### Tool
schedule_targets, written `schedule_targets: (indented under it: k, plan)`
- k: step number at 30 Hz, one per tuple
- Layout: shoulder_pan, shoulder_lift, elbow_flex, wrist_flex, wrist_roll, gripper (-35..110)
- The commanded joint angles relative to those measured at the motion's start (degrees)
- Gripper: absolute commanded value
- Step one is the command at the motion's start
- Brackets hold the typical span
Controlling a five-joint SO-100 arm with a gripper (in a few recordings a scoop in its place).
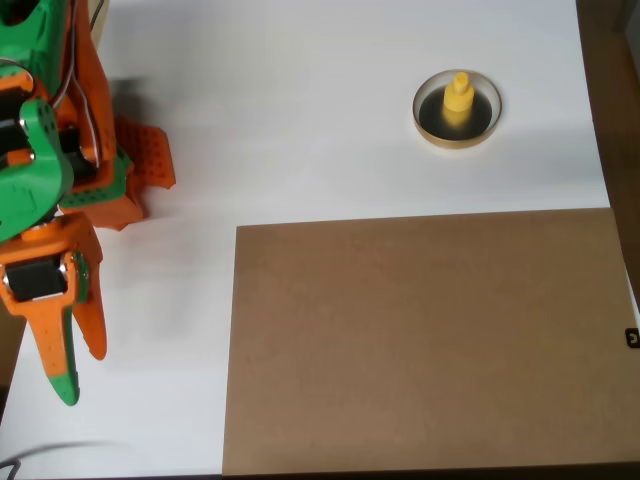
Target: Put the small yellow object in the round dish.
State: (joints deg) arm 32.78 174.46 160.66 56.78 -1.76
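The white table [300, 120] carries the round dish [432, 128] at two o'clock, the small yellow object [458, 97] upright inside; light, rigid, best gripped by its knob. The gripper [72, 365], at eight o'clock, sits part open and empty.

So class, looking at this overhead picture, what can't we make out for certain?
- The arm's upper part: cut off by the top and left edges.
- The end effector: fingers are apart from above, but exactly how far is unclear.
- The small yellow object's base: its own knob hides where it meets the round dish.
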Motion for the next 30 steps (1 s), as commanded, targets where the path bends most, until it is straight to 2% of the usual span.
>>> schedule_targets:
  k: [1, 5, 30]
  plan:
    - [1.0, 5.6, 2.2, 1.1, -1.5, 26]
    - [1.7, 14.3, 6.5, 4.0, -2.2, 26]
    - [4.6, 16.2, 9.5, 3.6, -1.9, 1]
